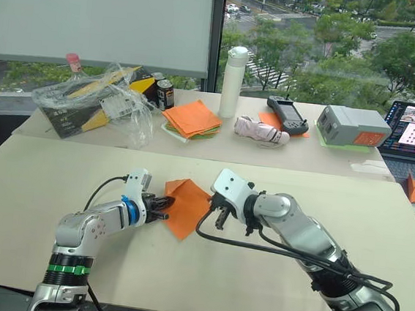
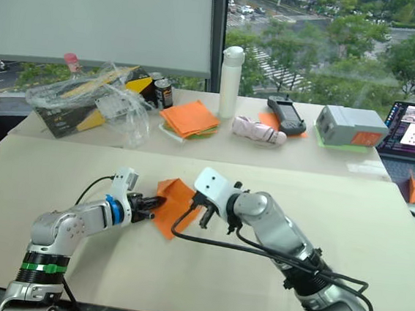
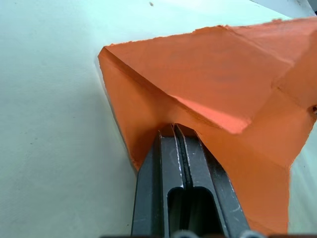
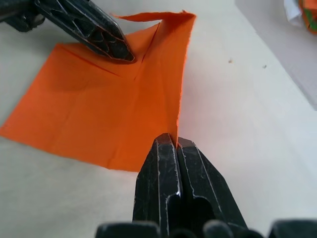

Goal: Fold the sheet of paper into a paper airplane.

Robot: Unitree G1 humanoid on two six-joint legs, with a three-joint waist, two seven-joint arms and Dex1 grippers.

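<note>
1. While you look at the thin bright-orange sheet of paper (image 1: 186,206), note that it lies about midway along the near desk (image 1: 36,183), well in from its front edge, creased but far from a pointed wedge.
2. At its left corner the left gripper (image 3: 174,130) has its two black fingers pressed together on the paper, and a small flap is bent up beside them.
3. At the opposite side the right gripper (image 4: 170,140) is likewise pinched narrow onto the sheet's edge, and that side stands up off the desk.
4. You appear to be in an early fold, I judge: one side pinned, the other raised along a crease.
5. Your next move calls for opening the right gripper to let go of the raised edge without tearing it, keeping the left pinch steady, then flattening the fold.
6. Thin paper may buckle or slip from either pinch, so go gently.
7. On the far desk (image 1: 325,156), well apart, you have a thick stack of orange and green sheets (image 1: 192,119), a white bottle (image 1: 233,82), a black handheld controller (image 1: 288,113), a grey box (image 1: 353,126) and a crumpled clear plastic bag (image 1: 103,95) toward its left end.
</note>
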